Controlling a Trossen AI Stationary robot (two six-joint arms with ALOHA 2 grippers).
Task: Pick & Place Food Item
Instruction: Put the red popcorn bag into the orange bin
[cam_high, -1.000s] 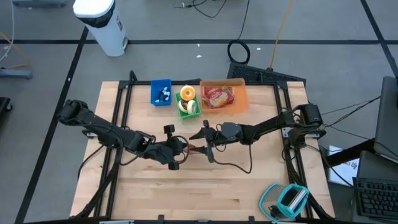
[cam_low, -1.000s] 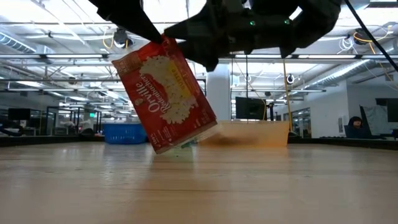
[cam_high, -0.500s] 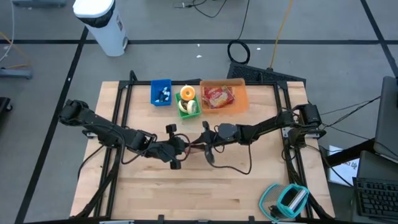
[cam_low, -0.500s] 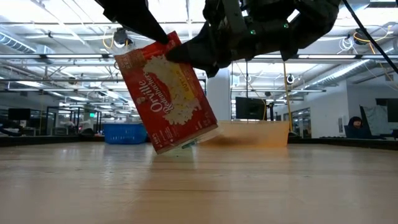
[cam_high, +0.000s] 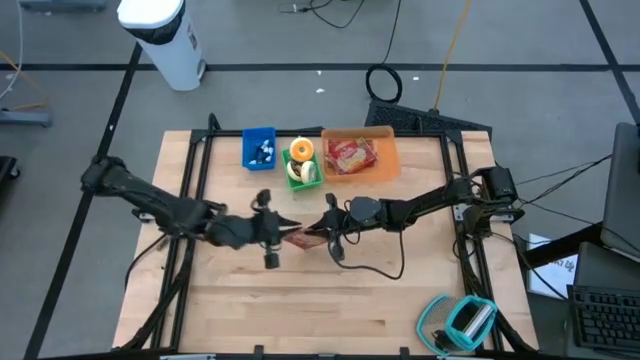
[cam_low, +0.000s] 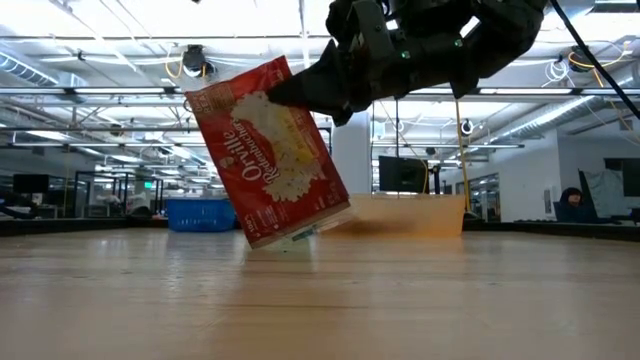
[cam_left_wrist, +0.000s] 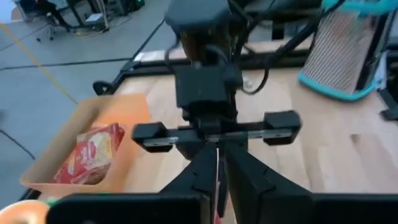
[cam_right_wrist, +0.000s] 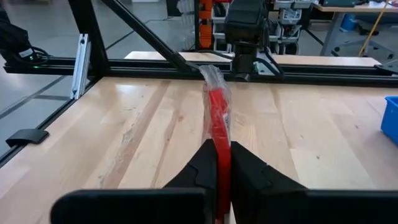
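Observation:
A red popcorn packet (cam_low: 270, 150) hangs tilted over the middle of the table; in the high view it shows as a thin red strip (cam_high: 298, 238) between the two arms. My right gripper (cam_low: 300, 88) is shut on its top. My left gripper (cam_high: 283, 233) stands just off the packet's left end, above the low view's frame; in its wrist view its fingers (cam_left_wrist: 205, 174) are almost together with nothing gripped. Whether the packet's bottom corner (cam_low: 258, 240) touches the table, I cannot tell. My right gripper pinches the packet's top edge (cam_low: 285, 82), near its right corner, between its two fingers (cam_right_wrist: 206, 163). It comes nearly level from the table's right side. The packet hangs below the fingers, tilted, seen edge-on (cam_right_wrist: 217, 118) in the right wrist view.
Along the far edge stand a blue bin (cam_high: 260, 148), a small green bin (cam_high: 303, 170) with round food pieces and an orange bin (cam_high: 362, 135) holding another red packet. A teal and white object (cam_high: 460, 320) lies at the near right corner. Bare wood lies toward the near edge.
My right gripper has shut on the packet's top edge. My left gripper has let go of the packet's upper left corner and risen out of the low view. The packet has stayed in place, a little more upright.

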